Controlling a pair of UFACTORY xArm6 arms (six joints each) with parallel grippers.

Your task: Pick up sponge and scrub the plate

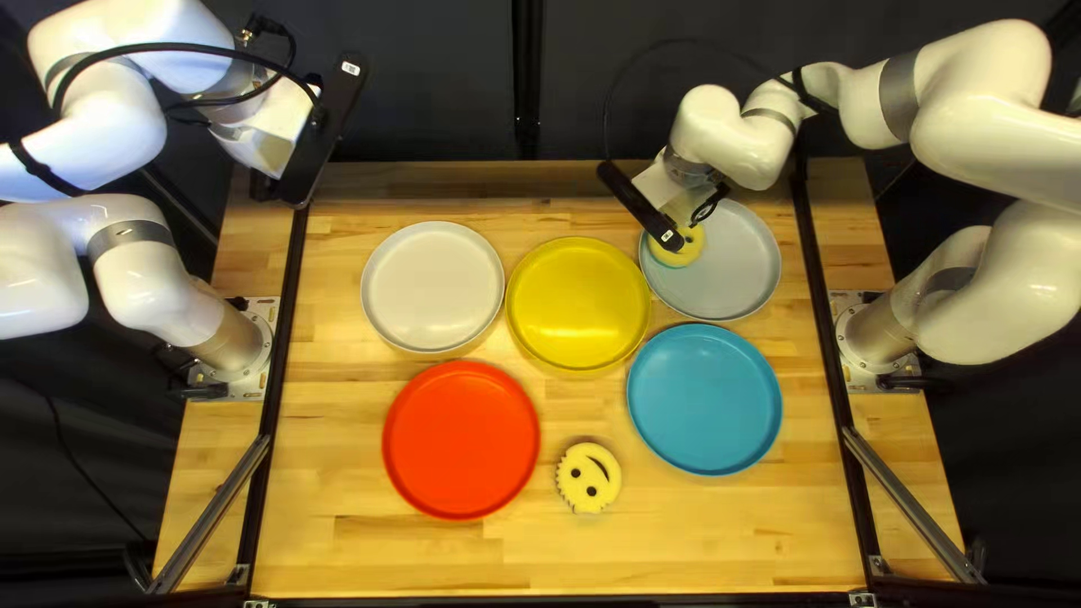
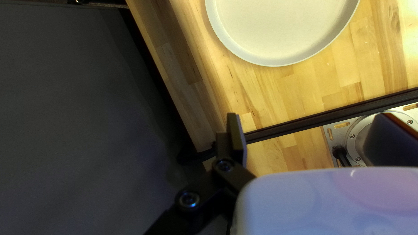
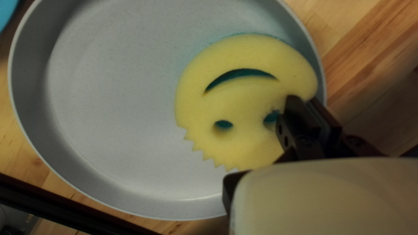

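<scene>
Looks like scrub step. Right gripper [image 3: 306, 101] has its fingers pinching the yellow sponge [image 3: 248, 100] by its edge, inside the grey plate [image 1: 738, 265], upper right of top left view. Left gripper [image 2: 308, 115] away from it, fingers spread. Next: firm grip, light downward pressure, sweep toward plate centre.
</scene>
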